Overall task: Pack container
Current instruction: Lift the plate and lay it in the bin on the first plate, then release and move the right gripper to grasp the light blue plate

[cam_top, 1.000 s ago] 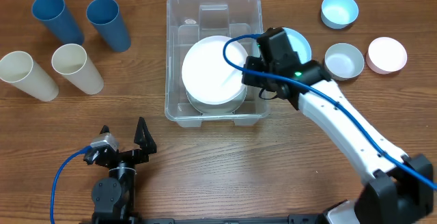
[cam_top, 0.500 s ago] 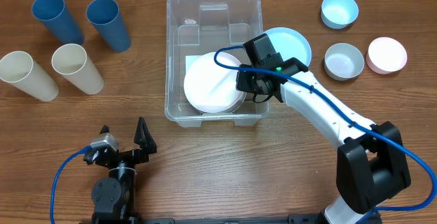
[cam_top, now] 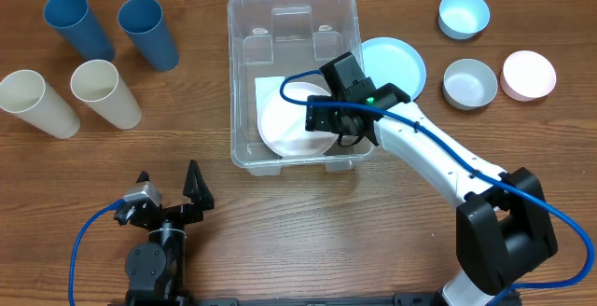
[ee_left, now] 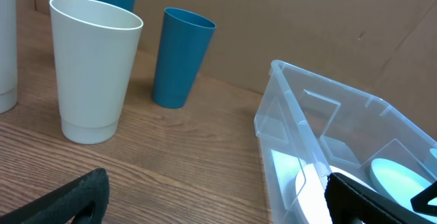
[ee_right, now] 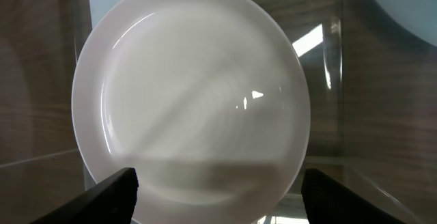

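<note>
The container [cam_top: 239, 73] is a large clear bin at the table's middle. A white plate [cam_top: 284, 131] lies in its near half on the white label. My right gripper [cam_top: 324, 119] hovers over the plate's right edge inside the bin. In the right wrist view its fingers [ee_right: 113, 197] stand wide apart and open, with the plate [ee_right: 191, 91] below them and nothing gripped. My left gripper [cam_top: 170, 190] rests open near the front left, apart from the bin; in its wrist view the container [ee_left: 321, 91] shows at the right.
A light blue plate [cam_top: 399, 62] lies just right of the bin. Three bowls sit at the right: light blue [cam_top: 464, 14], white [cam_top: 469, 83], pink [cam_top: 529, 74]. Two blue cups [cam_top: 76, 24] [cam_top: 147, 31] and two cream cups [cam_top: 37, 104] [cam_top: 105, 92] lie at the left.
My right gripper has opened and let go of the white plate, which now lies lower in the bin's near half. The right arm has shifted left and nearer. The left arm is still.
</note>
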